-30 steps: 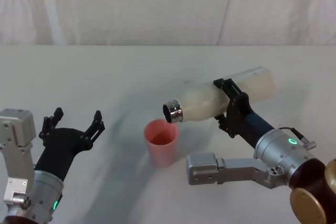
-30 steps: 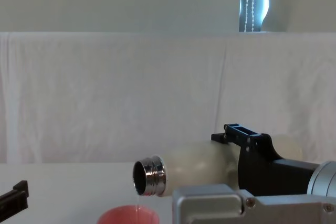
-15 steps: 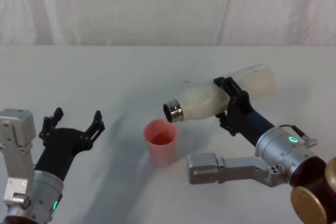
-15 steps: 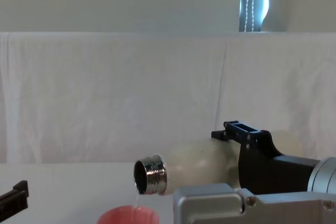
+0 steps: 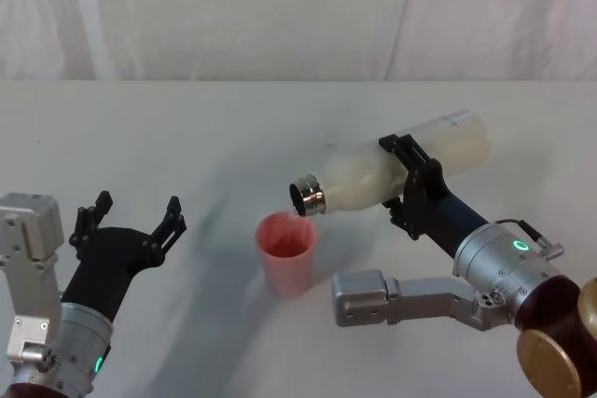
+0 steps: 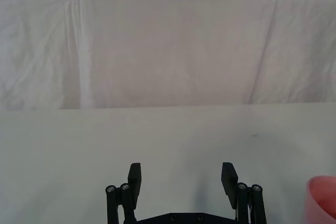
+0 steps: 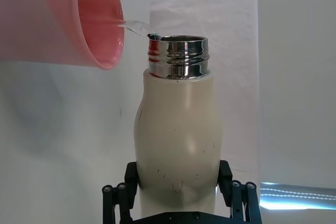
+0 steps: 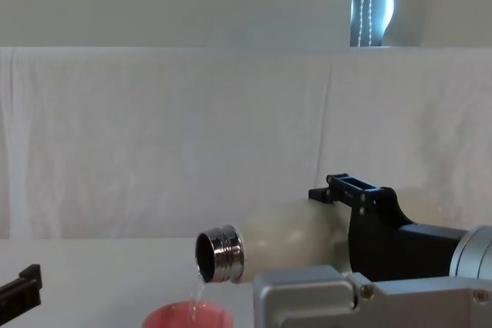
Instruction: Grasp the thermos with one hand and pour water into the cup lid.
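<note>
Right claw [image 5: 410,185] pours thermos [image 5: 373,172], apparently

The thermos [image 5: 392,172] — a tall cream-white matte bottle with rounded shoulders and a shiny threaded steel neck — lies tipped nearly level in mid-air at centre right of the head view, its open mouth pointing toward the lower left. A thin stream of water runs from the lip (clearest in the chest view, bottom centre) down into the cup lid [image 5: 287,253]. That small salmon-pink cup stands upright on the white counter [image 5: 187,137] just below the mouth, lower centre of the frame — far shorter than the bottle but about as wide.
</note>
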